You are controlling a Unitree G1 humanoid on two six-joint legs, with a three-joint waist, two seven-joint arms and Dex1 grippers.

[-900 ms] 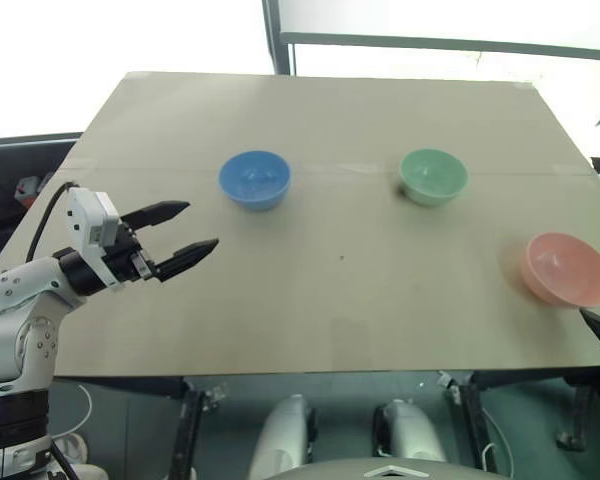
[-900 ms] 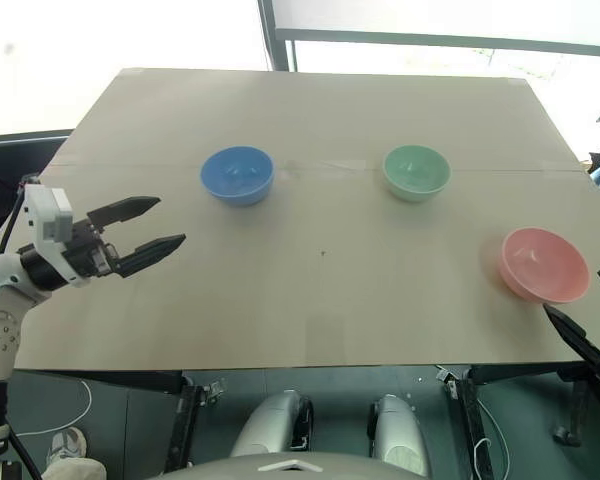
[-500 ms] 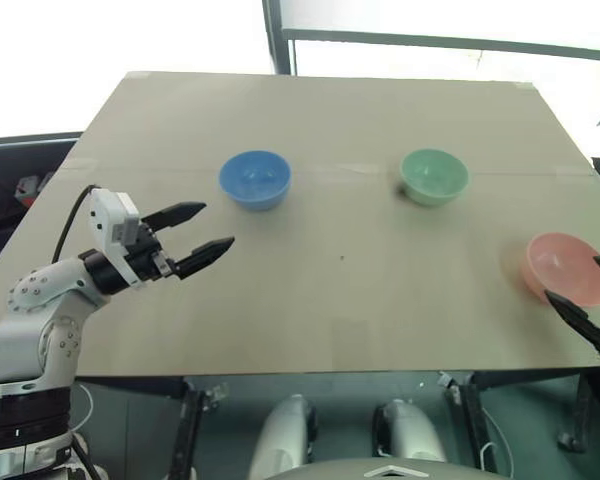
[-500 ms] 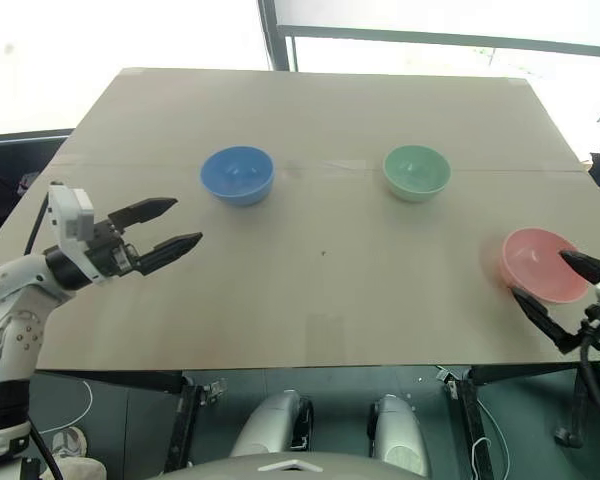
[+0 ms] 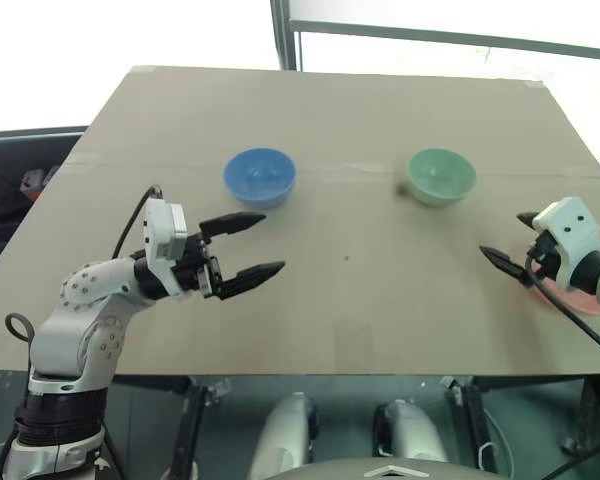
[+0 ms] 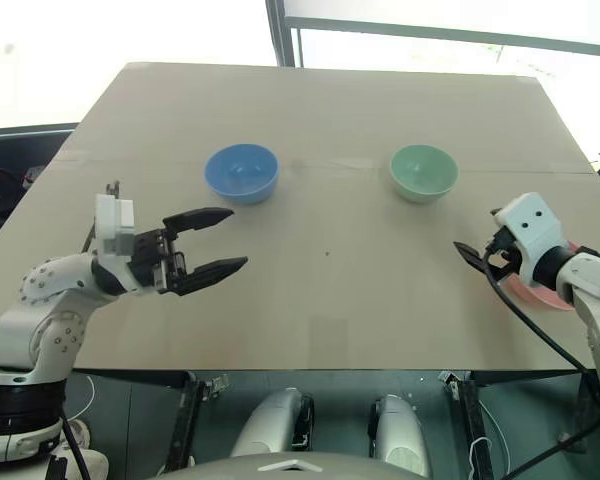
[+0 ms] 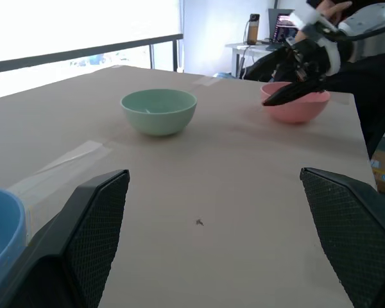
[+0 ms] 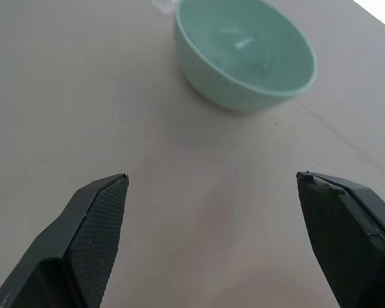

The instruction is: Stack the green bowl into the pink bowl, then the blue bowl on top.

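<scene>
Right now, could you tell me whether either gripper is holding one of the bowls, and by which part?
Nothing is held. The left gripper and right gripper are both open and empty, clear of all bowls.

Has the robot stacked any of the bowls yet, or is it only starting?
Only starting. Nothing is stacked: the green bowl, the pink bowl and the blue bowl each sit apart on the table. Nothing is in hand: the left end effector and the right end effector are open and empty, the right one facing the green bowl. Both stacking steps are left.
</scene>
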